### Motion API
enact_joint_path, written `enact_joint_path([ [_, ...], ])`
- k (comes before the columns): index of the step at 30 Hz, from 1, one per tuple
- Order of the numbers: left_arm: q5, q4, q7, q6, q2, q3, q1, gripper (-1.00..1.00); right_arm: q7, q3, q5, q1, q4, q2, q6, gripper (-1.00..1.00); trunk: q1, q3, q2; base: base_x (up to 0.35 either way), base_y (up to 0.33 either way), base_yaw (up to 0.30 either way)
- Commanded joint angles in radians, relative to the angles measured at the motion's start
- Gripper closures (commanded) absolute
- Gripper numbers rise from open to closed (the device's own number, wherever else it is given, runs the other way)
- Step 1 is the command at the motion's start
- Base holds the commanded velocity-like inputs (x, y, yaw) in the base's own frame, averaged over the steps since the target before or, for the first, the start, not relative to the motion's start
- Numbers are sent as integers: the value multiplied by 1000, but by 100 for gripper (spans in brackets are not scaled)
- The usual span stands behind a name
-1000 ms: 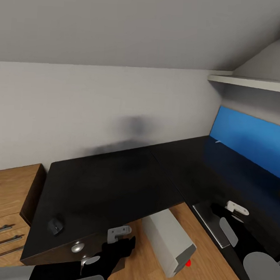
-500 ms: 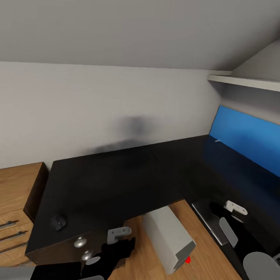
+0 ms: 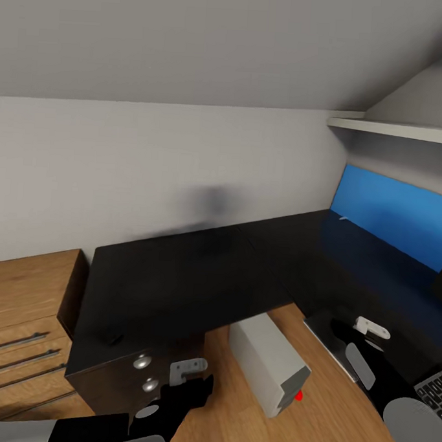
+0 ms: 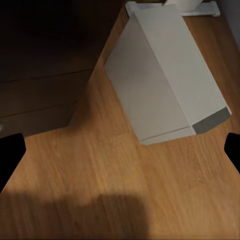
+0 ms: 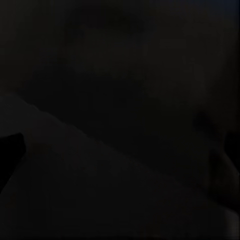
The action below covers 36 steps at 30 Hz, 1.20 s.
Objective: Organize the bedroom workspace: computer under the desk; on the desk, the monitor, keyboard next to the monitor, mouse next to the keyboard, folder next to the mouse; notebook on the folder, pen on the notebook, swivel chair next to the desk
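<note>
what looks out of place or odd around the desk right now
The computer stands upright on the wood floor in the desk's inner corner. A keyboard sits at the desk's near right edge. Nothing looks spilled or broken.

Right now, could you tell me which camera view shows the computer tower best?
The left wrist view: the computer is large and close, standing on the wood floor. The head view shows it smaller, partly under the desk. The right wrist view is too dark to tell.
</note>
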Motion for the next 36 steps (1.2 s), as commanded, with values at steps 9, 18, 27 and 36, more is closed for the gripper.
enact_joint_path([
  [9,6,-1,2,-5,0,-2,-2,-100,-3,5,-13,0,32,0,5,-100,0,-1,-1,-50,37,0],
  [18,8,0,2,-4,0,-3,-2,-100,-3,5,-12,0,32,1,5,-100,0,-1,-1,-10,8,0],
  [27,8,13,2,-4,-1,-3,-2,-100,-3,5,-10,0,30,1,4,-100,0,-1,-1,0,0,0],
  [36,8,14,2,-4,-2,-4,-2,-100,-3,5,-10,0,29,1,4,-100,0,-1,-1,0,0,0],
])
